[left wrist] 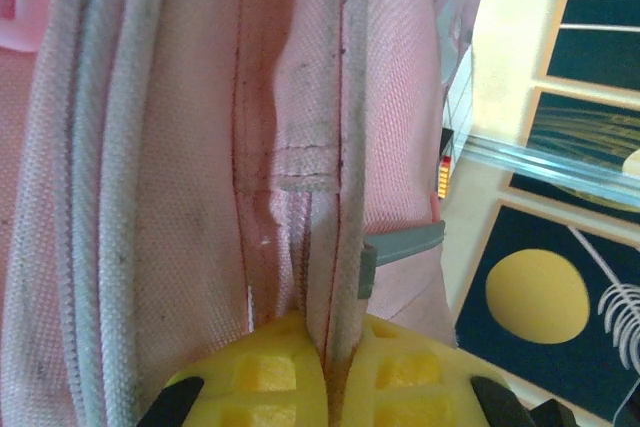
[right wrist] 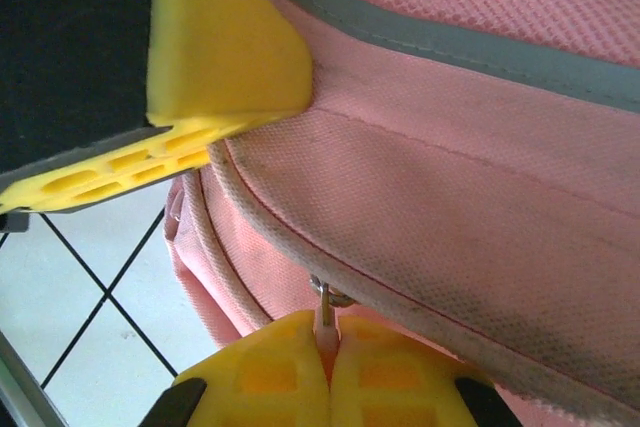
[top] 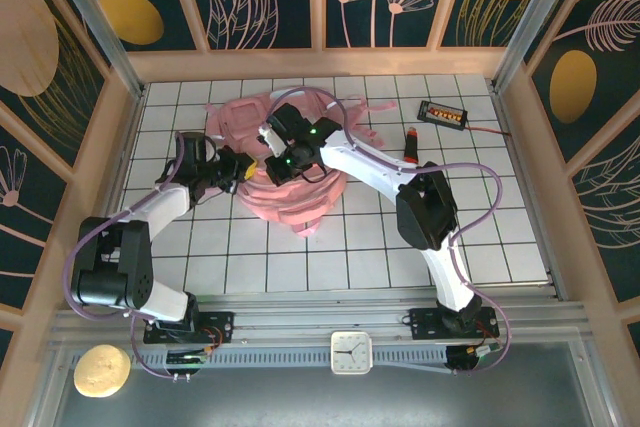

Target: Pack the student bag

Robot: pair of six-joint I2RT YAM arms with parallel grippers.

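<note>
The student bag is a soft pink backpack lying in the middle of the tiled table. My left gripper is at its left side, shut on a piped seam edge of the student bag; the fabric runs down between the yellow pads of the left gripper. My right gripper sits just beside it, over the bag. In the right wrist view the right gripper is shut on the pink zipper pull that hangs under the bag's edge. A left finger shows at the upper left there.
A red and black pen and a small black device with orange digits lie on the tiles right of the bag. A white clock and a round tan object sit by the front rail. Wooden walls enclose the table.
</note>
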